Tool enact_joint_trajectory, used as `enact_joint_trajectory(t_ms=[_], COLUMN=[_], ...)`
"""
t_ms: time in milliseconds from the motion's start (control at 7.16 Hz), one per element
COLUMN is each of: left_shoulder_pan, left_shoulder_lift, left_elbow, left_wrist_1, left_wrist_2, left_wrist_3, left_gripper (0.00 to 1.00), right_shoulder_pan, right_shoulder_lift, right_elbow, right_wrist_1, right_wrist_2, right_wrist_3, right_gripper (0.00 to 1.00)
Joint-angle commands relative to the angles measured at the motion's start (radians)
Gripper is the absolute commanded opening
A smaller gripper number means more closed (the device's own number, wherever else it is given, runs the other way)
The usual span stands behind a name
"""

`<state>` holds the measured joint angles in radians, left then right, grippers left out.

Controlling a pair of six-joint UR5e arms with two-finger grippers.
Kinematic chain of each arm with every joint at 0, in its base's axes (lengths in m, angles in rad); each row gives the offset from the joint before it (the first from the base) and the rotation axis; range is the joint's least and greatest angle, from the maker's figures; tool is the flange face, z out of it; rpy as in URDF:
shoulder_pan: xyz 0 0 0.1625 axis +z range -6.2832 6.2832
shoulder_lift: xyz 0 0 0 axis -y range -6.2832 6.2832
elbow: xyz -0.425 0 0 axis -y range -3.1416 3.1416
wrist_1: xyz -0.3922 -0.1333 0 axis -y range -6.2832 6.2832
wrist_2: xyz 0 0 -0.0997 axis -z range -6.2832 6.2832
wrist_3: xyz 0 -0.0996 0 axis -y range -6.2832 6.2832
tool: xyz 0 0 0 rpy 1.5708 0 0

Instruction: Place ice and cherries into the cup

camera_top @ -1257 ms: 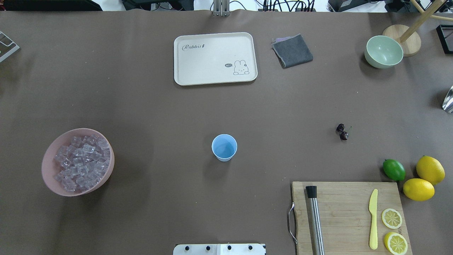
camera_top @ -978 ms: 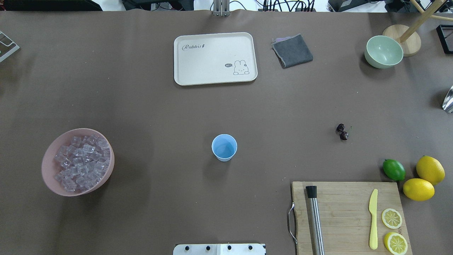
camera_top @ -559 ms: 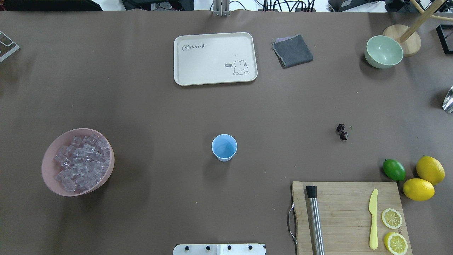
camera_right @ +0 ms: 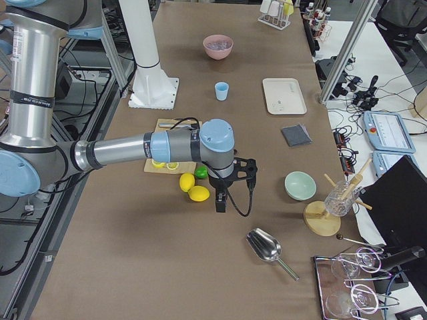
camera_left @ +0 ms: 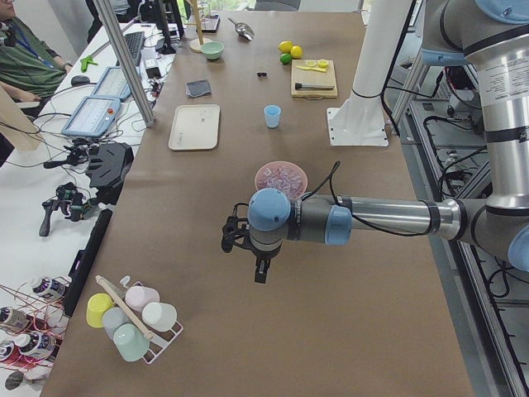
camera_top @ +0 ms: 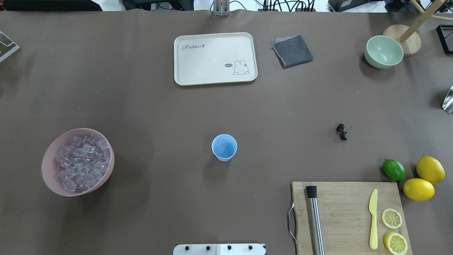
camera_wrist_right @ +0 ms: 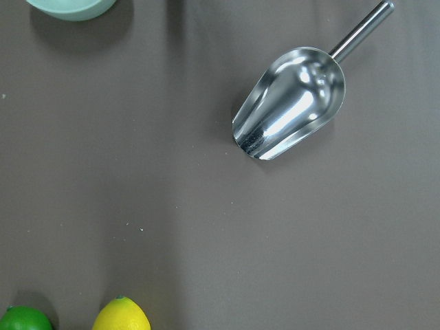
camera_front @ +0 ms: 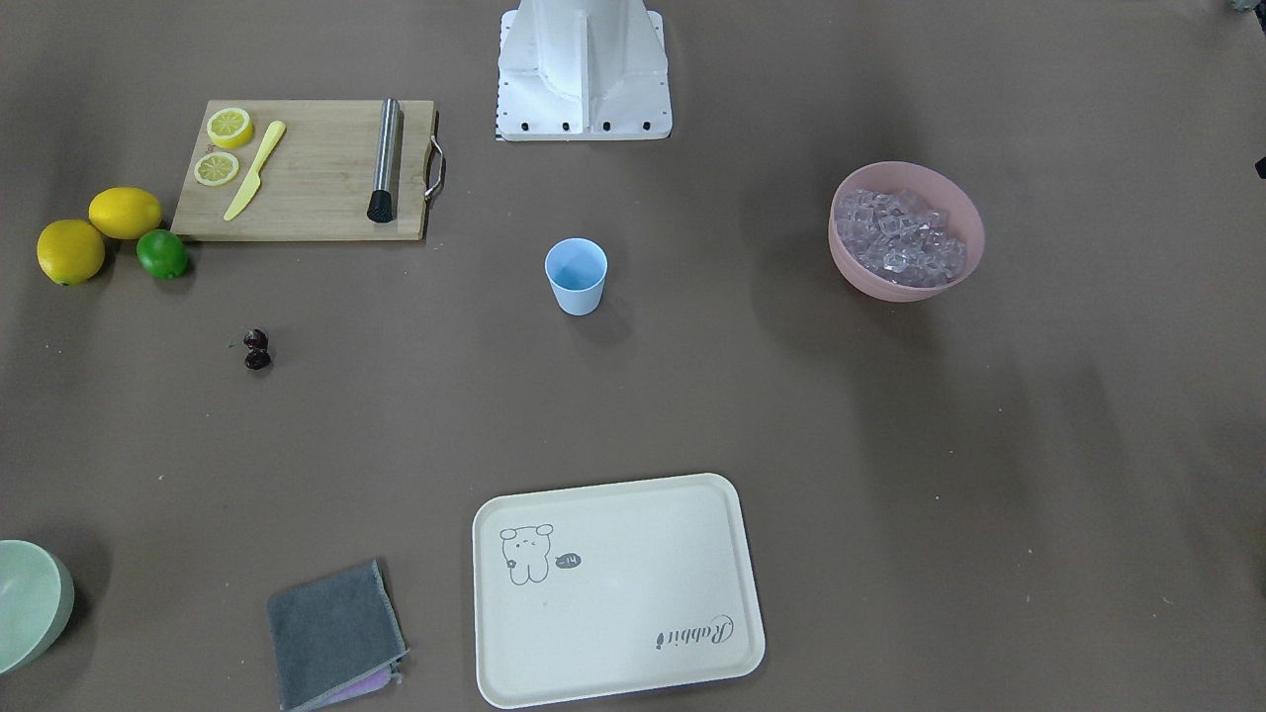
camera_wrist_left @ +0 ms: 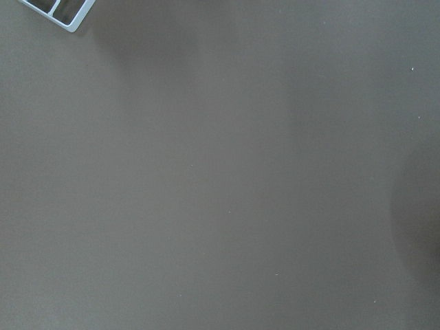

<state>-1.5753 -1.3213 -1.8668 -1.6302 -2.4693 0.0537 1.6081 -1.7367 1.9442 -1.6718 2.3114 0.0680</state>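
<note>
On the worktop (camera_top: 141, 106) nothing has shifted since the earlier overhead frames: cup (camera_top: 224, 147), cherries (camera_top: 342, 131) and ice (camera_top: 81, 163) sit in the same spots. Cup stands upright mid-worktop, mouth up, long axis vertical. Ice is heaped in pink bowl (camera_top: 47, 170) on robot's left side, well apart from cup. Cherries lie on bare worktop on robot's right, well apart from cup; the pair lines up roughly near-to-far, thin stem poking toward the right edge. Left hand (camera_left: 259, 271) hangs over bare worktop, past the pink bowl. Right hand (camera_right: 220, 202) hangs near lemons (camera_right: 193, 190) and metal scoop (camera_wrist_right: 292, 103). Spread or pressed together: cannot tell for either.
</note>
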Motion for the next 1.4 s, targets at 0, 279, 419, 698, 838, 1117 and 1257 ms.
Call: enact_joint_trajectory(t_ms=[0,279,419,698,838,1117,1257], left_shoulder_pan=[-0.003,-0.009,-0.011,0.004,0.064,0.193,0.242], left_shoulder_lift=[-0.015,0.004,0.02,0.008,-0.005,0.016,0.023], left_elbow=[0.0,0.069,0.122,0.095,0.048,0.015,0.006], left_wrist_1=[-0.075,-0.381,-0.472,-0.577,-0.577,-0.7,-0.749], left_wrist_2=[-0.005,-0.01,-0.016,-0.014,-0.051,-0.05,-0.028], left_wrist_3=[0.0,0.003,-0.008,-0.068,-0.162,-0.535,-0.64], left_gripper=[0.99,0.99,0.99,0.99,0.99,0.99,0.99], right_shoulder_pan=[0.003,0.003,0.003,0.0,-0.007,-0.016,-0.016], right_shoulder_lift=[0.032,0.019,0.019,-0.047,-0.058,-0.058,-0.06], right_elbow=[-0.002,-0.043,-0.042,-0.039,-0.037,-0.034,-0.034], right_wrist_1=[0.027,0.121,0.17,0.32,0.358,0.362,0.363], right_wrist_2=[0.016,0.13,0.157,0.131,0.116,0.128,0.128], right_wrist_3=[-0.023,-0.025,-0.028,-0.025,-0.014,-0.01,-0.013], right_gripper=[1.0,1.0,1.0,1.0,1.0,1.0,1.0])
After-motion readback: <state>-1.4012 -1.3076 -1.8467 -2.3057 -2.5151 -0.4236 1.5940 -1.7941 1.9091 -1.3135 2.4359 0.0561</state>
